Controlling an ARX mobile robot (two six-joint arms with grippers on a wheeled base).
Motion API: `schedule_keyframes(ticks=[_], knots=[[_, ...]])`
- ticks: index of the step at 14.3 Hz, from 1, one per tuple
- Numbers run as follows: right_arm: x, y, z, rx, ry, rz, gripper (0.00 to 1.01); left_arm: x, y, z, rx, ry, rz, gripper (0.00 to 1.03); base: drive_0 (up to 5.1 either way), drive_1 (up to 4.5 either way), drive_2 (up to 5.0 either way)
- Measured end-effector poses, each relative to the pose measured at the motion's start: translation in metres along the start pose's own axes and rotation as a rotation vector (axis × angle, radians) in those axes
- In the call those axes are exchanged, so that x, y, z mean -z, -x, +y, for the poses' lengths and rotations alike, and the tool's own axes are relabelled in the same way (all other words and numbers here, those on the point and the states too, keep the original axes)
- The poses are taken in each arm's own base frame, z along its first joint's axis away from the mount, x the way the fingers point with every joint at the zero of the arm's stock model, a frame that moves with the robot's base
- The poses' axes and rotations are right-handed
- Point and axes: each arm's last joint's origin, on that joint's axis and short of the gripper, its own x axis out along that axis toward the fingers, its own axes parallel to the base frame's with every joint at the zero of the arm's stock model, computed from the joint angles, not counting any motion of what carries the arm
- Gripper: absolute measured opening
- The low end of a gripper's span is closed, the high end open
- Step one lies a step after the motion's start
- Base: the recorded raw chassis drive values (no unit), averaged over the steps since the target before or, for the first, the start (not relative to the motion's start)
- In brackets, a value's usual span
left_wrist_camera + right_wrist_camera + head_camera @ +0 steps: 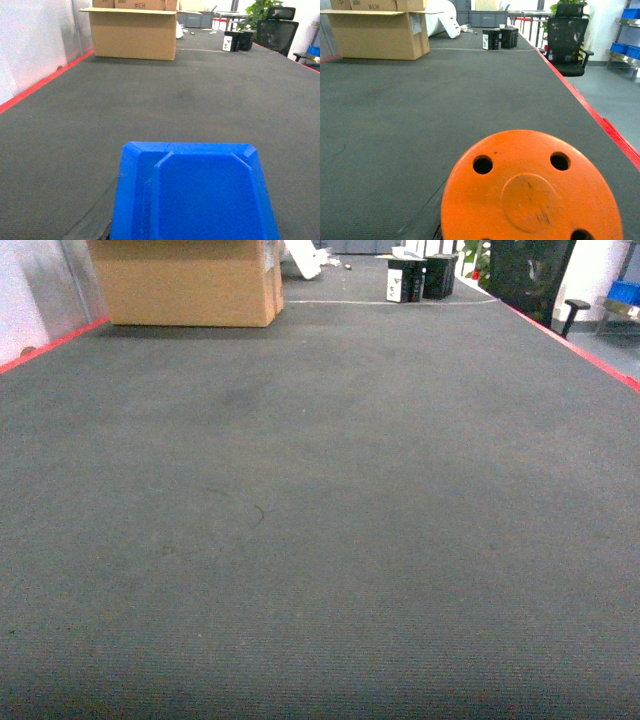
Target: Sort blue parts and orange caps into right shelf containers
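A blue part [200,195] fills the bottom of the left wrist view, hanging above the grey table top. It sits where my left jaws close and hides them. Only a dark grey finger [97,220] shows at its left side. An orange cap [532,192] fills the bottom of the right wrist view, its flat end with round holes facing the camera. It is held the same way, with a dark finger [429,220] at its left. Blue bins [624,49] stand on a metal shelf far off at the right. Neither gripper shows in the head view.
Grey carpet [320,520] on the table stretches ahead, edged by red lines [580,348]. An open cardboard box [185,280] stands at the far left. Small black boxes [420,278] sit at the far end. Beyond the right red line is a black office chair [569,42].
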Motion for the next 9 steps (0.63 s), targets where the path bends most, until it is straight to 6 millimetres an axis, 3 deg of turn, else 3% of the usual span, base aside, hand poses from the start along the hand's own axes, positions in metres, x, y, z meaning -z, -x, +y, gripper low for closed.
schedule_keyframes(ticks=[6,9], knots=[[0.0000,0.0000,0.0000,0.000,0.000,0.000,0.43,0.0000,0.0000,0.0002,-0.003,0.000,0.000,0.42,-0.1,-0.14,-0.1],[0.0000,0.0000,0.0000,0.000,0.000,0.000,0.43,0.0000,0.0000,0.0001,-0.001,0.000,0.000,0.42,-1.8,-1.78,-1.8]])
